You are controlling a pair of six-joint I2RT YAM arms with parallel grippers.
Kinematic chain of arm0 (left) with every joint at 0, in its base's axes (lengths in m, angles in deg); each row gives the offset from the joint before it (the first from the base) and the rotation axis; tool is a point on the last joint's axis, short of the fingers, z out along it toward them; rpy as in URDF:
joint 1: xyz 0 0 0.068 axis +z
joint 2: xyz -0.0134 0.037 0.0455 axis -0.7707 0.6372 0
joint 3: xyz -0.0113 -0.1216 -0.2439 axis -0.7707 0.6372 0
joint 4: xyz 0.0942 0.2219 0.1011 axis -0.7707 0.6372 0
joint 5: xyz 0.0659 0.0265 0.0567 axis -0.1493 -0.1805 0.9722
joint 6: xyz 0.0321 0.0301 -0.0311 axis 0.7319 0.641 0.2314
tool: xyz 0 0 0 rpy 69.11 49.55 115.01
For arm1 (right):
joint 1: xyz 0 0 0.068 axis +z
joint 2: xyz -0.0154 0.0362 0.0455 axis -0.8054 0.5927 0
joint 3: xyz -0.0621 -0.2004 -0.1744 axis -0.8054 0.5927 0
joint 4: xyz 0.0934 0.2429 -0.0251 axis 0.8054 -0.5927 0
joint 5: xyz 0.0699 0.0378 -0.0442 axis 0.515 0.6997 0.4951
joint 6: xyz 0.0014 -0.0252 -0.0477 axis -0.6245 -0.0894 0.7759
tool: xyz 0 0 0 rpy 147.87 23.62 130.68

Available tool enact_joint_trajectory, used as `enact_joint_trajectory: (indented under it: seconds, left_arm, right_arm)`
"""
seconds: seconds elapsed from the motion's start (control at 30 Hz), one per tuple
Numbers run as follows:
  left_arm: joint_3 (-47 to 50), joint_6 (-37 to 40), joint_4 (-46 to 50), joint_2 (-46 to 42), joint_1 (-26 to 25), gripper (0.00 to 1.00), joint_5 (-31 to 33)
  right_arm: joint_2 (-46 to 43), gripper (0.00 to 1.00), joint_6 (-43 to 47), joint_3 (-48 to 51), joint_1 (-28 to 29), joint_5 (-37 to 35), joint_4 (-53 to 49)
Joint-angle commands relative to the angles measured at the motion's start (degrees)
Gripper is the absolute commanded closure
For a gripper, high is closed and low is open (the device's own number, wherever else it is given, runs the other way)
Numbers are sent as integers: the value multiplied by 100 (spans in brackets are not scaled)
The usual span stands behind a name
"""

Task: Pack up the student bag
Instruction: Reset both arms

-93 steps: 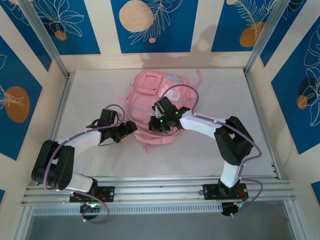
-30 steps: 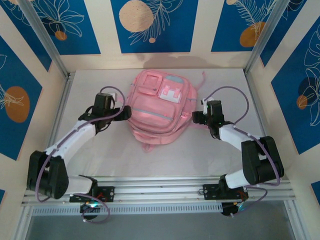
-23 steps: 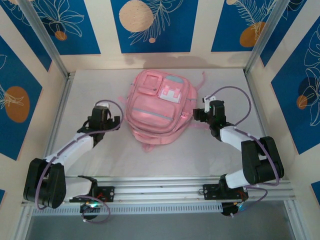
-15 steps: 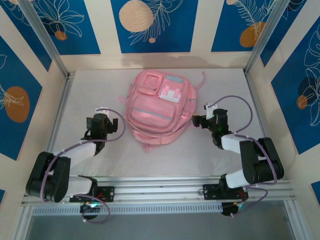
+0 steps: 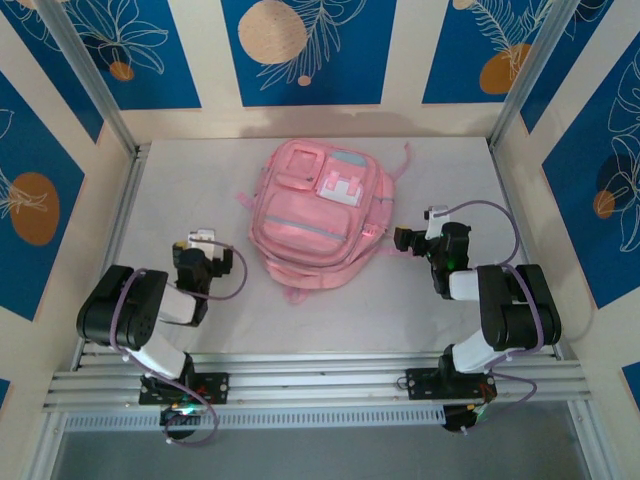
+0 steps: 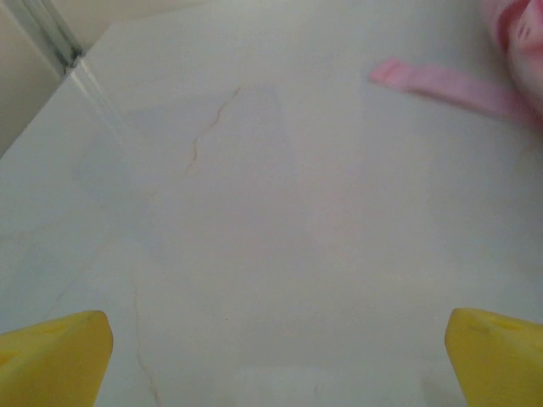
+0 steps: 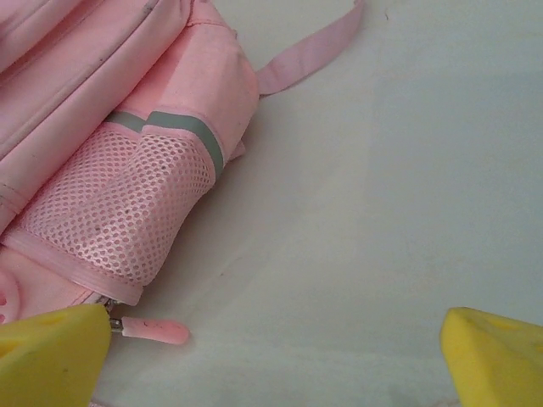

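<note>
Table [image 5: 200,180] holds one student bag [image 5: 318,215]; left end effector [image 6: 276,360] and right end effector [image 7: 276,354] both gape empty.

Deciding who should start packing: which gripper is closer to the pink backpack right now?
Right. The right gripper sits just beside the backpack, at its mesh side pocket. The left gripper is farther off, over the table left of the backpack.

The left arm [image 5: 130,312] and right arm [image 5: 505,310]: white link shells, black joint housings, looping lilac cables [image 5: 488,206]. The left hand [image 6: 276,360] and right hand [image 7: 276,356]: yellow fingertips [image 6: 53,358]. The left base [image 5: 185,388]: small green light.
</note>
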Motion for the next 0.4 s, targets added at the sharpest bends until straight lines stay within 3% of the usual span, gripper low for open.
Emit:
enact_joint_trajectory:
  seconds: [0.0,0.33,0.37]
  left_arm:
    - [-234,-46,-469,-99,43,0,-195]
    - [-558,-95,126,-82,21,0,56]
    - [-580,-110,181,-95,26,6,56]
  right_arm:
    - [-20,1,-61,-137,5,-117,178]
    - [-14,1,-78,-162,-25,-43,122]
    - [-26,1,-66,-146,-25,-43,143]
